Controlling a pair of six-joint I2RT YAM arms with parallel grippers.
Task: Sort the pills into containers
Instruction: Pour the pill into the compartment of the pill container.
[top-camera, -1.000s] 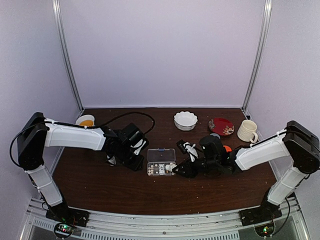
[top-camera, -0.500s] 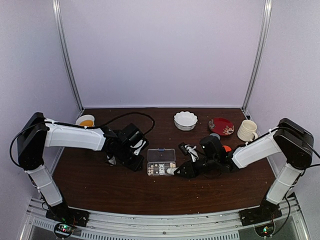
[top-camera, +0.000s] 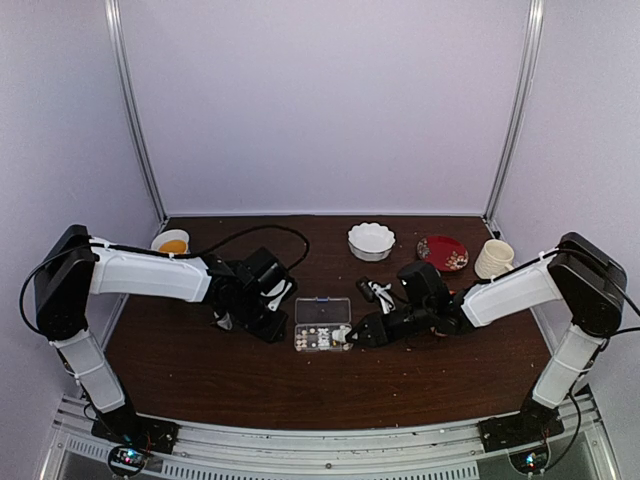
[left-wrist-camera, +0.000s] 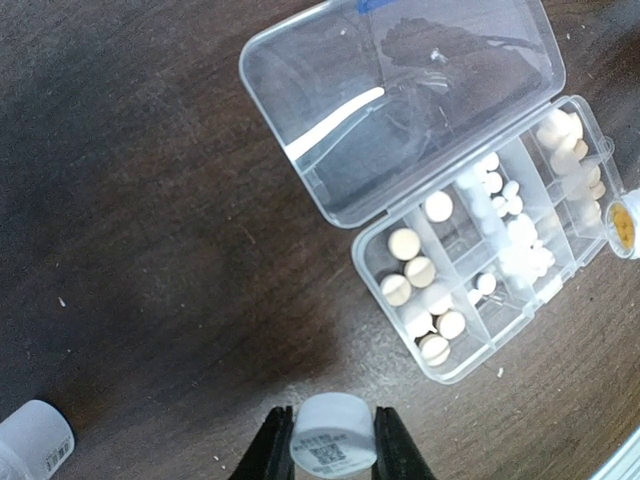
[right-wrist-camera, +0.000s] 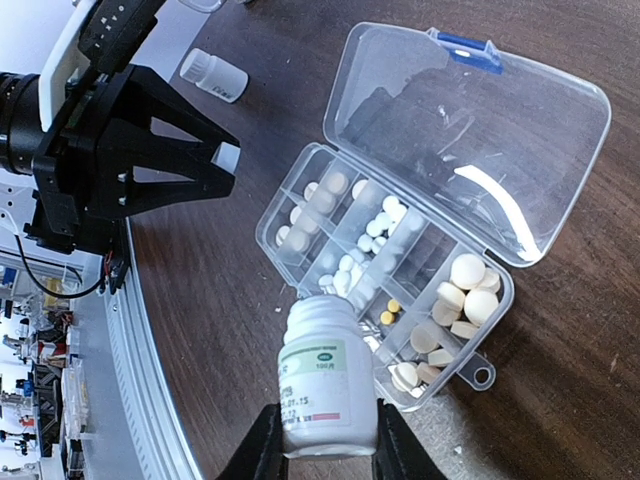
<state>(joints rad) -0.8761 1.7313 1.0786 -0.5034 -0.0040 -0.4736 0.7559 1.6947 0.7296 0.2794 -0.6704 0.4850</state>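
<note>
The clear organizer box (top-camera: 322, 324) lies with its lid open between the two arms. Its compartments (right-wrist-camera: 390, 280) hold whitish pills (right-wrist-camera: 372, 228), pale tan tablets (right-wrist-camera: 465, 290) and two tiny yellow ones (right-wrist-camera: 390, 312). My right gripper (right-wrist-camera: 325, 415) is shut on a white labelled pill bottle (right-wrist-camera: 325, 375). The bottle is tilted, with its open mouth over the box's near edge (left-wrist-camera: 624, 228). Left of the box, my left gripper (left-wrist-camera: 332, 425) is shut on a tiny white bottle (left-wrist-camera: 333, 435) with a code label, just above the table.
A second tiny white bottle (left-wrist-camera: 35, 435) lies on the table left of the left gripper. At the back stand a white scalloped bowl (top-camera: 371, 241), a red plate (top-camera: 442, 253), a cream mug (top-camera: 494, 260) and a small cup of orange liquid (top-camera: 171, 241).
My right arm has swung the white bottle a little left and back, closer to the box's right end. The left arm has not moved.
</note>
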